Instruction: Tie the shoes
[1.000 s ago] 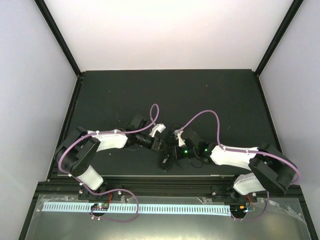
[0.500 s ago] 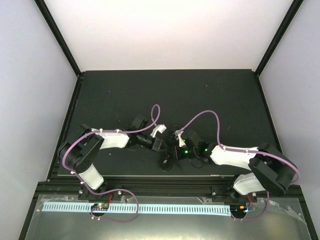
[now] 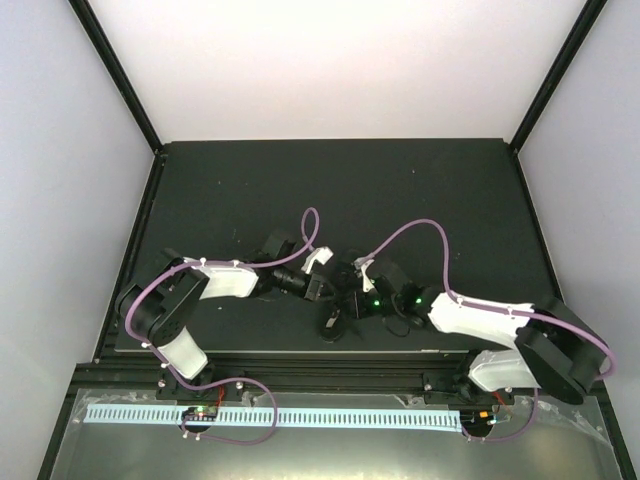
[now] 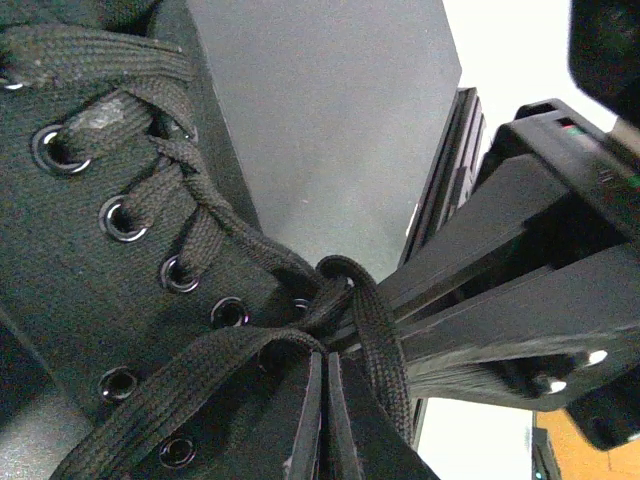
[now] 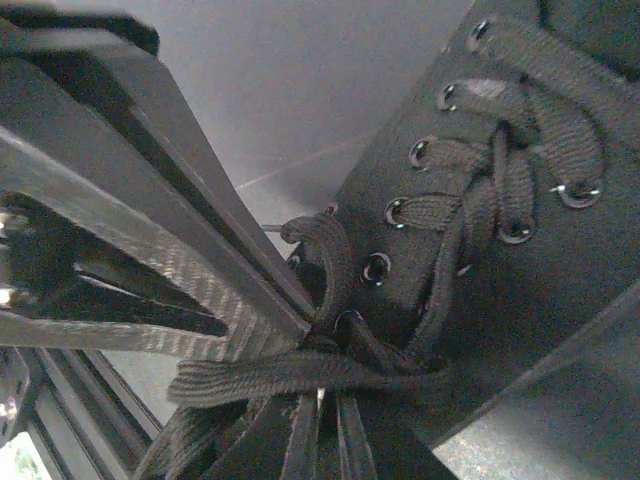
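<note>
Left fingers (image 4: 303, 440) have closed; shoe (image 3: 333, 322) lies near-to-far (toe unclear).

The table (image 3: 350, 185) has a dark, matte top with black rails along its edges. One small black lace-up shoe (image 3: 333, 320) lies on it, near the front edge, about mid-width.

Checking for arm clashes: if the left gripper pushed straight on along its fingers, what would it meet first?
The crossed lace right at the left gripper's tips, by the shoe's eyelets. Just beyond, to the right, stand the right gripper's fingers; depth is unclear, so contact seems likely.
</note>
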Motion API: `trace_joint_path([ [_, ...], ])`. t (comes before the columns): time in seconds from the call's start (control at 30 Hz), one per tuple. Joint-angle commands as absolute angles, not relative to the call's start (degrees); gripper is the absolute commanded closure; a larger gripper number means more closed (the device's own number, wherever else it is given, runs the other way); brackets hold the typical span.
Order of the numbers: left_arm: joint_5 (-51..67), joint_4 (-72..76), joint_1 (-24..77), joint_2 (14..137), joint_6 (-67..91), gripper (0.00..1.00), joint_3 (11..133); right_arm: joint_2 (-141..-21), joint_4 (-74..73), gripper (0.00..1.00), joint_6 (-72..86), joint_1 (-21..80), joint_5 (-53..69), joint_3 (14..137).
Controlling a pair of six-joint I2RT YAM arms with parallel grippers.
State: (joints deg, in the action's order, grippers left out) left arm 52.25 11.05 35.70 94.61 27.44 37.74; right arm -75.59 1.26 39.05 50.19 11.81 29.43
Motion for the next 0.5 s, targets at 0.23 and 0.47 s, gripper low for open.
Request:
trace_joint_path([
  [0.23, 50.93, 14.72, 36.18, 92.28, 29.14, 0.98, 36.05, -63.34, -8.55, 0.67, 39.43, 50.47, 4.3, 29.17],
  [0.47, 50.41, 16.03, 36.13, 91.23, 30.1, 0.98, 34.73, -64.54, -6.05, 0.62, 42.78, 54.3, 6.36, 30.25],
])
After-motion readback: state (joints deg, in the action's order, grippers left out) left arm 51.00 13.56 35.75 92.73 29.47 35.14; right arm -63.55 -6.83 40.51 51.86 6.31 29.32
